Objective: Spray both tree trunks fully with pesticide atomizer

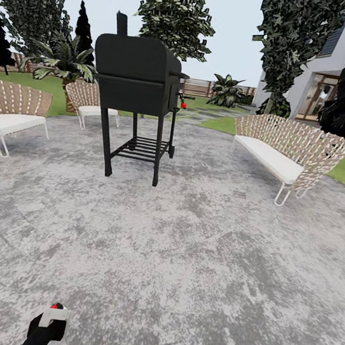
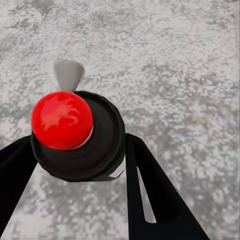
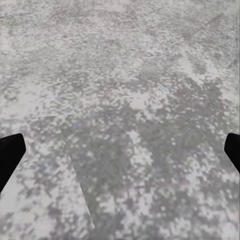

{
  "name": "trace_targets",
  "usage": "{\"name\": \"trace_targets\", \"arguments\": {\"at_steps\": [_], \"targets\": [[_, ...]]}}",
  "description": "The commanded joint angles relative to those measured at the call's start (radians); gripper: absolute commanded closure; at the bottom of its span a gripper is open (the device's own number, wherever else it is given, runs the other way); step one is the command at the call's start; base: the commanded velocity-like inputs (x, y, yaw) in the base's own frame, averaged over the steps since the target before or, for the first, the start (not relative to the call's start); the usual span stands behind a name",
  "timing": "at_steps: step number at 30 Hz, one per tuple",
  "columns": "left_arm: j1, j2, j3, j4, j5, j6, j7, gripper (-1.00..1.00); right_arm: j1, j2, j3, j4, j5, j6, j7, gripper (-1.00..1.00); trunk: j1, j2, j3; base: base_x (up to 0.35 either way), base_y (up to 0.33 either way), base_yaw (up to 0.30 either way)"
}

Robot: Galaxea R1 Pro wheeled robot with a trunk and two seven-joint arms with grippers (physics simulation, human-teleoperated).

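The left gripper [image 2: 80,155] was clamped on the pesticide atomizer [image 2: 75,132], a black round body with a glossy red knob and grey nozzle. The right gripper [image 3: 120,150] hung spread and empty over mottled grey stone paving [image 1: 185,240]. Judgement: while driving past the black barbecue [image 1: 137,74] and wicker benches [image 1: 285,150], the atomizer should be kept level and gripped firmly.

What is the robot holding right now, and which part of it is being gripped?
The left gripper holds the sprayer by its round black body, just below the red cap. The right gripper is open and holds nothing.
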Motion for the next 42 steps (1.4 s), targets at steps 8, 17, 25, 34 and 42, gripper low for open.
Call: {"name": "trace_targets", "arguments": {"at_steps": [8, 17, 25, 34, 42], "targets": [[0.0, -0.002, 0.005, 0.001, 0.001, -0.003, -0.006, 1.0, 0.0, 0.0, -0.001, 0.002, 0.001, -0.003, 0.0, -1.0, -0.011, 0.015, 0.029, 0.0, 0.0, 0.0], [0.0, -0.002, 0.005, 0.002, 0.001, -0.003, -0.005, 1.0, 0.0, 0.0, -0.005, -0.005, -0.002, -0.004, -0.001, -1.0, -0.045, 0.078, 0.057, 0.0, 0.0, 0.0], [0.0, -0.002, 0.005, 0.002, 0.001, -0.003, -0.005, 1.0, 0.0, 0.0, -0.007, -0.001, -0.001, -0.005, -0.002, -1.0, -0.076, 0.134, 0.081, 0.0, 0.0, 0.018], [-0.001, -0.002, 0.005, 0.002, 0.002, -0.005, -0.006, 1.0, -0.001, 0.0, -0.008, -0.001, -0.001, -0.005, -0.003, -1.0, -0.099, 0.176, 0.092, 0.0, 0.0, 0.182], [0.0, -0.006, 0.005, 0.001, 0.0, -0.007, -0.005, 1.0, 0.0, 0.0, -0.007, -0.004, -0.001, -0.006, -0.002, -1.0, -0.099, 0.176, 0.089, 0.067, -0.032, 0.062]]}}
